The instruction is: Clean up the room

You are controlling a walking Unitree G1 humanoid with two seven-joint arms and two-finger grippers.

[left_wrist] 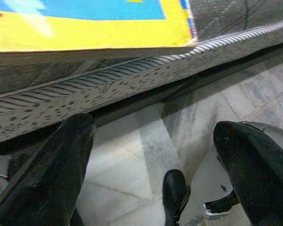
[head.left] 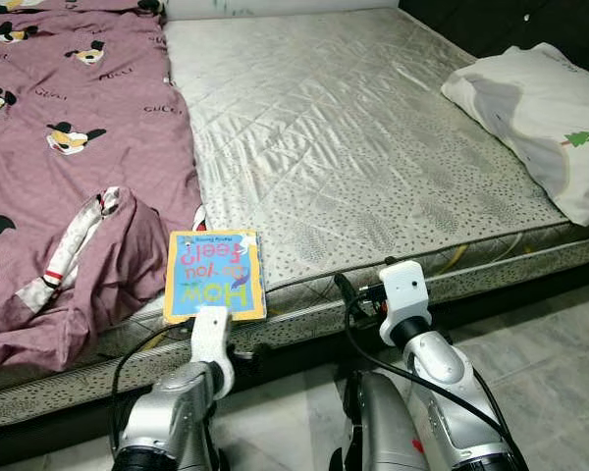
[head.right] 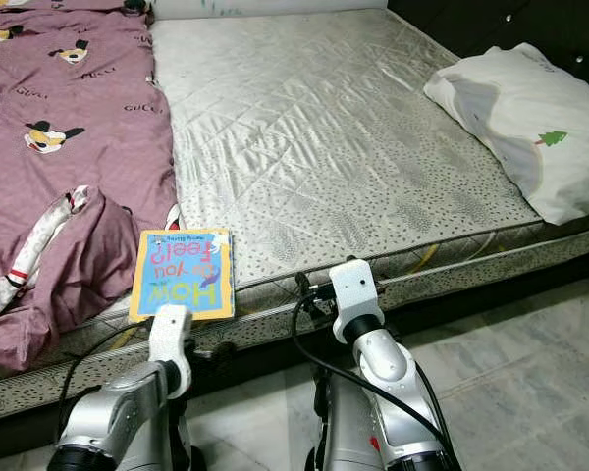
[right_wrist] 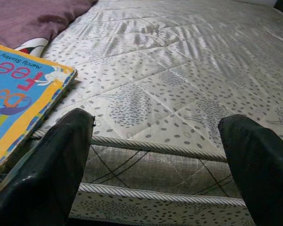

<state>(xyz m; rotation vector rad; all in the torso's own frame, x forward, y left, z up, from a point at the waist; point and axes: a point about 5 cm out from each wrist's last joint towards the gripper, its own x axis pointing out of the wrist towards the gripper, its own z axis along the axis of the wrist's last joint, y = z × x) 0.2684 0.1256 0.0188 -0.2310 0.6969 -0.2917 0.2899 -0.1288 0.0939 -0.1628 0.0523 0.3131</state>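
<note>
Both grippers, left [left_wrist: 151, 160] and right [right_wrist: 155, 160], hover spread apart at the mattress [head.left: 373, 147] front edge; the left should approach the overhanging book [head.left: 214, 276] level

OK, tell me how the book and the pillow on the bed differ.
The book is flat, stiff and brightly coloured in yellow and blue; the pillow is puffy, soft and white with a small green tree.
The book lies at the mattress's near edge beside the purple blanket; the pillow sits at the far right edge.
Both rest on the bare mattress.
</note>
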